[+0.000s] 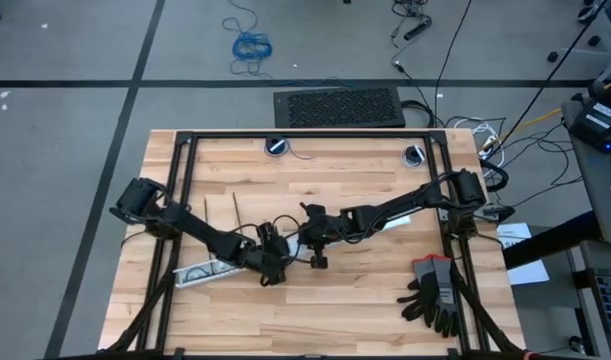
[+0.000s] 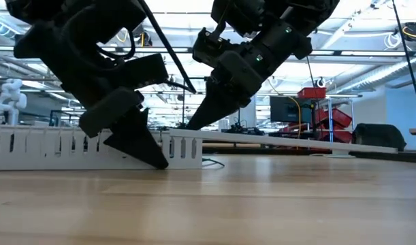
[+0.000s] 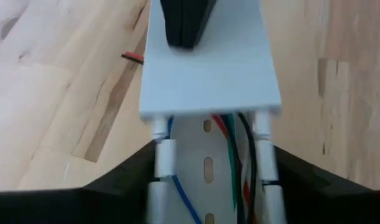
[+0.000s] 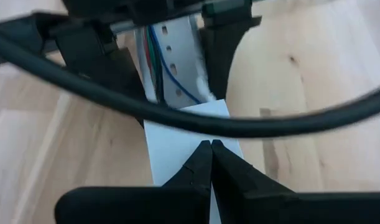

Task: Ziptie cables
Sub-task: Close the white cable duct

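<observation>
table point(image 1: 345, 300): wood | on it: slotted strip point(image 1: 200, 273), gloves point(image 1: 433, 292), zipties point(image 1: 236, 212)

Two dark arms point(image 2: 119, 88), white slotted strip point(image 2: 51, 150), wooden table point(image 2: 262, 204)

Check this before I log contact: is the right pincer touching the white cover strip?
Touching. In the right wrist view, the right pincer has its closed tips pressed on the white cover strip.
</observation>
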